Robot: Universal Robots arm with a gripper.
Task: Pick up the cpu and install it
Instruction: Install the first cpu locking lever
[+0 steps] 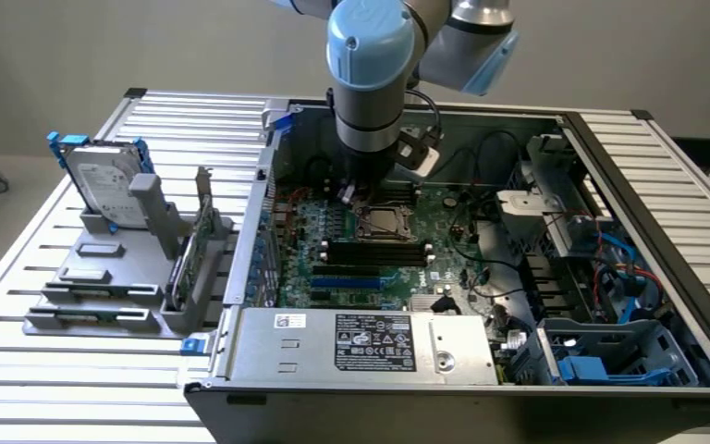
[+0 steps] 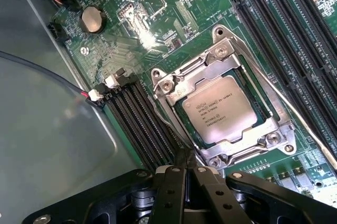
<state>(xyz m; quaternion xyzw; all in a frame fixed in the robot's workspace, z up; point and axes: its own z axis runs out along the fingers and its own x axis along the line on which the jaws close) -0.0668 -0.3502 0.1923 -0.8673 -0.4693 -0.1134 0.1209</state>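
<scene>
cpu (image 2: pixel 224 109): seated in socket (image 2: pixel 274 139) mid-motherboard, so you can log placement done | frame looks unlatched, yours to check | gripper (image 2: pixel 185 174): closed, empty, just above socket edge

You see a robot arm (image 1: pixel 373 65) of silver tubes with pale blue rounded joint caps, a black cable alongside, and a black gripper (image 2: pixel 185 174) studded with small silver screws.
</scene>
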